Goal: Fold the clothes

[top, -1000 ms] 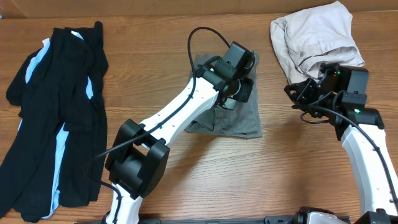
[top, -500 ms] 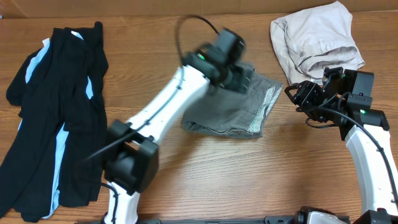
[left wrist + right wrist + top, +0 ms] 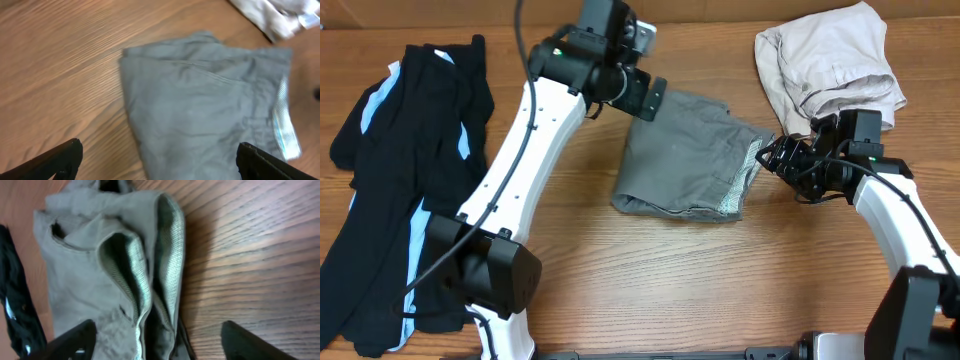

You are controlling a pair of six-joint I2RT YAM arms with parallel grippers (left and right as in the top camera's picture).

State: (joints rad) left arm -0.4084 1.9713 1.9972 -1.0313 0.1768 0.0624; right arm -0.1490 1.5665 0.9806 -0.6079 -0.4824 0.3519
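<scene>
Table (image 3: 670, 285): brown wood-grain work surface.
Overhead view: the grain runs from 9 o'clock to 3 o'clock, and the widest stretch of exposed wood lies at 6 o'clock. Left wrist view: the table (image 3: 55, 55) shows from 9 to 12 o'clock, with the grain diagonal. Right wrist view: the table (image 3: 250, 245) fills 12 to 4 o'clock, with a pale glare patch near 2 o'clock.
</scene>
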